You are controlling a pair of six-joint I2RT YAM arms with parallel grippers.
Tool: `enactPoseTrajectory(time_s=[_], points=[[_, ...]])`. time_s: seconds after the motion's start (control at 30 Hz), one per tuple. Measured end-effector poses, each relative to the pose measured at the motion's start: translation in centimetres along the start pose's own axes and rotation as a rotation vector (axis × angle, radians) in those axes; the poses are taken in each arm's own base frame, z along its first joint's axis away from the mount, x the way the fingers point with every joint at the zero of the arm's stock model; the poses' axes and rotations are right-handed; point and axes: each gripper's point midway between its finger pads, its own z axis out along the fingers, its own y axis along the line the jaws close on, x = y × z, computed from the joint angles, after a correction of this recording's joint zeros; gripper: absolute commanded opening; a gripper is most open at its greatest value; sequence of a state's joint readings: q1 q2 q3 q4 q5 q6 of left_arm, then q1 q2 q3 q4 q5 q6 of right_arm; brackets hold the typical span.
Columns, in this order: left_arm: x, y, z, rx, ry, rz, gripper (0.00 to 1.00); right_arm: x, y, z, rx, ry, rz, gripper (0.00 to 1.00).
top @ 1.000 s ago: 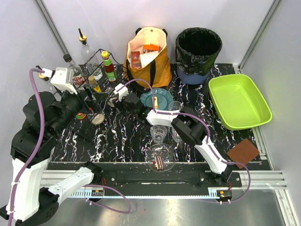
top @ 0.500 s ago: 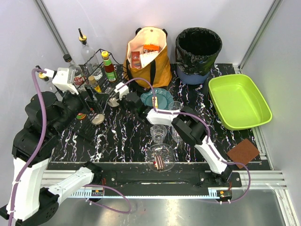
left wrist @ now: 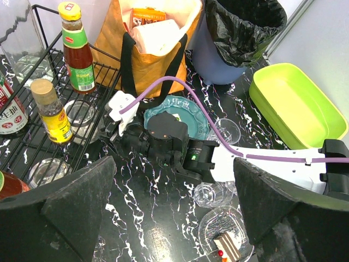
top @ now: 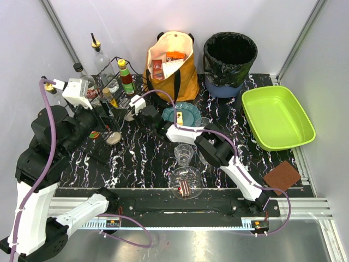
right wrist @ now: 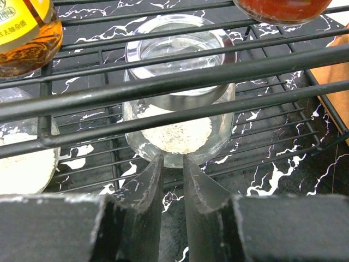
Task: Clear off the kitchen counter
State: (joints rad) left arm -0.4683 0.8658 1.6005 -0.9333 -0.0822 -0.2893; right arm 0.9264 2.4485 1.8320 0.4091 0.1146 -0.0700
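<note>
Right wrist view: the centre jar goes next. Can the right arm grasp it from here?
Probably not: wire rack bars cross before the glass jar, and the right gripper's jaws are barely apart.

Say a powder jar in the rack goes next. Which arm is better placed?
Right, probably. The right tool is at the rack, fingertips nearly together just in front of one jar. The left tool hangs wide open higher up, with the right arm beneath it.
</note>
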Motion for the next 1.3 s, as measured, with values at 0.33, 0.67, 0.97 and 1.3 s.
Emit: enactPoseTrajectory(time_s=[0.33, 0.67, 0.97, 1.3], points=[[0.3, 0.0, 0.2, -0.001, 0.008, -0.002, 0.99, 0.8, 0.1, -0.8, 0.000, 0.051, 0.024, 0.45], [2.0, -0.2, 1.7, 0.018, 0.057, 0.001, 0.99, -9.5, -1.6, -10.0, 0.035, 0.068, 0.177, 0.64], [6.6, -0.8, 6.3, 0.042, 0.213, -0.055, 0.99, -12.1, -12.0, -20.7, 0.349, 0.126, 0.392, 0.73], [18.9, -0.5, 12.8, 0.002, 0.476, -0.310, 0.83, -5.1, -18.3, -25.9, 0.567, 0.388, 0.508, 0.70]])
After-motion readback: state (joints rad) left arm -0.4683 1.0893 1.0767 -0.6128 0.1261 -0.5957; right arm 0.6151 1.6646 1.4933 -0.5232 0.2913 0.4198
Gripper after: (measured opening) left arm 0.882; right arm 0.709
